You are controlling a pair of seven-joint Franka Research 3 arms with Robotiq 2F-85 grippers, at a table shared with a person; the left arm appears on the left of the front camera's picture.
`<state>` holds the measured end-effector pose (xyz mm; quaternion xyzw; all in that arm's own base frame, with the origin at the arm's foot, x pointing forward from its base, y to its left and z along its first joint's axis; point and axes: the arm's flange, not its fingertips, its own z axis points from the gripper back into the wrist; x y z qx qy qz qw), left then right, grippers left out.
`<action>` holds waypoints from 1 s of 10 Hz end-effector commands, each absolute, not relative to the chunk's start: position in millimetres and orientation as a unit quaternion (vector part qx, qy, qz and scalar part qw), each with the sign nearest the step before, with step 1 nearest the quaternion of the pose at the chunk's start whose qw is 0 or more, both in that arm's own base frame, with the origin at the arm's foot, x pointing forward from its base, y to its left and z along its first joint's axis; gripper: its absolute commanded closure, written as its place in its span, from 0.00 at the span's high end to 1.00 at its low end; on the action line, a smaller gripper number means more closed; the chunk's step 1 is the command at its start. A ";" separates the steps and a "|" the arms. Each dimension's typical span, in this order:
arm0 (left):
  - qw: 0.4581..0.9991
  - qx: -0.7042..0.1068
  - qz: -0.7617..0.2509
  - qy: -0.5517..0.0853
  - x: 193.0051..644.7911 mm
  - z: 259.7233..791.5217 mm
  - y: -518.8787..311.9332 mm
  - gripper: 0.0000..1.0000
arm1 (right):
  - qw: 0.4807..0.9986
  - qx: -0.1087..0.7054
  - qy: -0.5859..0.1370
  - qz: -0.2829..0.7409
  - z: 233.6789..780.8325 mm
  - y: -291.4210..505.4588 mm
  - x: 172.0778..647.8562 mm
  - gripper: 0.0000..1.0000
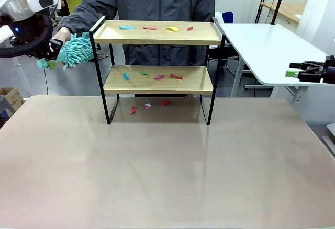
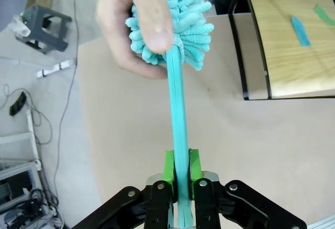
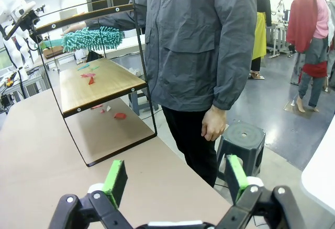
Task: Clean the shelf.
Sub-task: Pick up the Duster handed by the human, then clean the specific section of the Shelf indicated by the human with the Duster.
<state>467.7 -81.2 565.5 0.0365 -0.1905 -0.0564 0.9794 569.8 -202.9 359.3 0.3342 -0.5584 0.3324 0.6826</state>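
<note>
shelf upright on far middle of table, coloured scraps on both boards and underneath | left gripper clamped on teal duster by its handle, fluffy head at shelf's top-left corner | right gripper jaws wide, nothing held, off table's right edge | person's hand grips duster head

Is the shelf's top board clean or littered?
Littered: four coloured scraps lie along the top board of the shelf.

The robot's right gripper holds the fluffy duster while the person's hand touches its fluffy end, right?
No, it is the left gripper that is shut on the duster, by its handle, as the left wrist view shows. The person's hand does grip its fluffy end.
</note>
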 end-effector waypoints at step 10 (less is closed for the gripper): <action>0.980 0.036 -0.060 -0.187 468.4 562.5 -83.7 0.13 | 0.683 0.332 -0.559 0.333 360.9 -200.1 570.7 1.00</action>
